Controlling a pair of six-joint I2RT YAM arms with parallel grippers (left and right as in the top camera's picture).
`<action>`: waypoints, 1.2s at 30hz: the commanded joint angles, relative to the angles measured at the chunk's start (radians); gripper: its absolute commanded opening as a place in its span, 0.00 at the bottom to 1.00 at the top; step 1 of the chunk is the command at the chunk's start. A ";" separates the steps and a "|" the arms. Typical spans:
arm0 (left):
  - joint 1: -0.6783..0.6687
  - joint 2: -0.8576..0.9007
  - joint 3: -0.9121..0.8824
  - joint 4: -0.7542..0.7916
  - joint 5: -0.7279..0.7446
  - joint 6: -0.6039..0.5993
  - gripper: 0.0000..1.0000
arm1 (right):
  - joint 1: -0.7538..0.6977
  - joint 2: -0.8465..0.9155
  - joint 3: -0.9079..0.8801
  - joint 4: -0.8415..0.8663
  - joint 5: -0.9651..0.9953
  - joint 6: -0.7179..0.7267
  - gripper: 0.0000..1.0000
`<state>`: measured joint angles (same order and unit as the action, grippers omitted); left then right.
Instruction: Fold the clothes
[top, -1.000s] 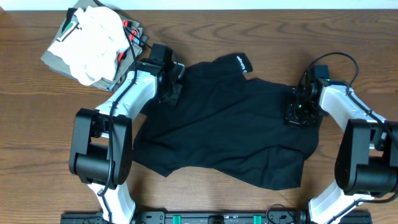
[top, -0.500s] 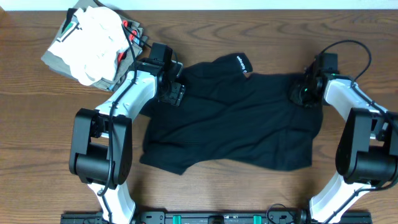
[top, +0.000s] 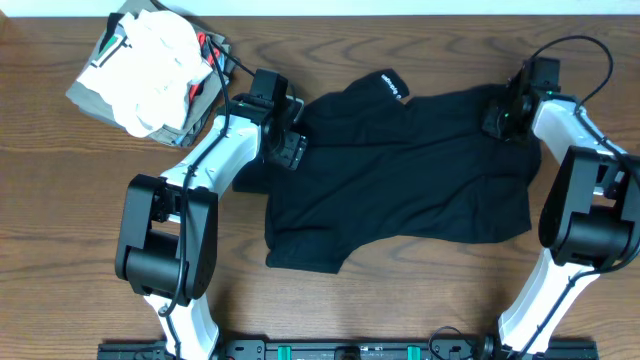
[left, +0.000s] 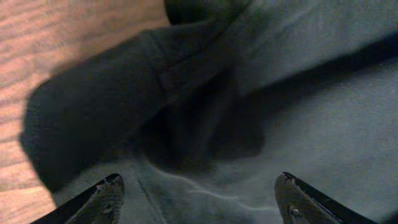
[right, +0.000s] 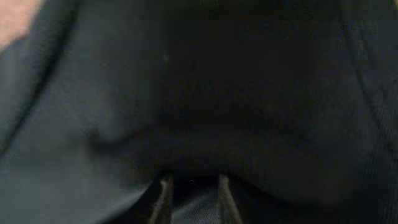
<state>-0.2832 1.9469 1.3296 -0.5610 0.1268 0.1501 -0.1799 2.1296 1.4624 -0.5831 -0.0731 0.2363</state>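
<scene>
The clothes, one black garment with a small white logo near its far edge, lie spread across the middle of the table. My left gripper hovers over the garment's far left edge. In the left wrist view that gripper stands wide open above the dark fabric, with nothing between its fingers. My right gripper is at the garment's far right corner. Close up, the right gripper has its fingers narrowly apart with a fold of the fabric loose between them.
A stack of folded white, olive-grey and red garments sits at the far left corner, close behind the left arm. Bare wooden table lies in front of the black garment and along its left side.
The black garment has slid to the right and toward the far edge, pulled by the right gripper. The left gripper has opened and let go of the fabric.
</scene>
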 joint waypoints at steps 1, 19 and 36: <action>0.000 -0.003 0.000 0.031 -0.004 -0.020 0.79 | -0.051 0.056 0.052 -0.083 0.111 -0.085 0.28; -0.111 -0.003 0.143 0.215 -0.005 0.113 0.88 | -0.022 -0.024 0.553 -0.690 -0.175 -0.238 0.45; -0.228 0.194 0.143 0.504 -0.034 0.171 0.97 | 0.041 -0.071 0.574 -0.776 -0.171 -0.233 0.47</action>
<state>-0.5144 2.0998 1.4601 -0.0727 0.1230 0.3019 -0.1379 2.0789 2.0190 -1.3506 -0.2379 0.0143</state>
